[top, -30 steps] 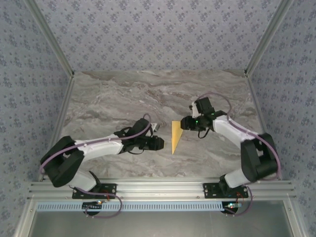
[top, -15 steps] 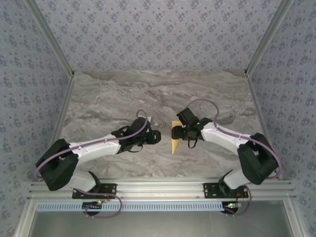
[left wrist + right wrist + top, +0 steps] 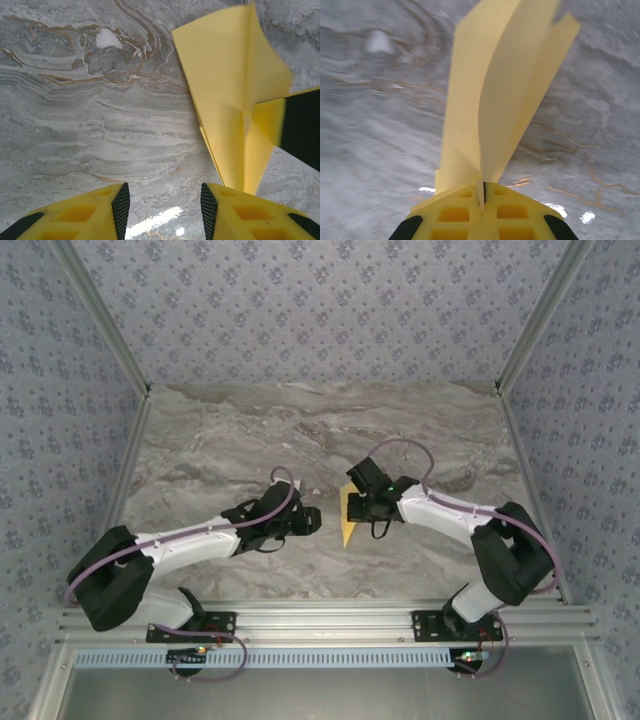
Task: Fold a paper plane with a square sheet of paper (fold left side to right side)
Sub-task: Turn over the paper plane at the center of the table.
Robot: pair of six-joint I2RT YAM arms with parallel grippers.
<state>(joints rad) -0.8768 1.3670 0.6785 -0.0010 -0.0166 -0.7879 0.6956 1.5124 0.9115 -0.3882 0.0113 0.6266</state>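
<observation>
1. Top view: the paper plane [image 3: 346, 527] is a slim yellow-orange wedge near the middle of the marble table [image 3: 220, 440], with its narrow tip pointing toward the near edge. The right gripper [image 3: 351, 507] is at its right side. The left gripper [image 3: 315, 521] is just left of the paper and apart from it.
2. Left wrist view: the left gripper's 2 fingers stand partly apart with bare marble between them, holding nothing. The paper lies ahead and to the right, with a lengthwise crease and layered edges. A yellow-and-black finger of the right gripper meets its right side.
3. Right wrist view: the right gripper's jaws are closed tight on the paper's right side. 2 layers splay apart beyond the pinch, slightly blurred.
</observation>
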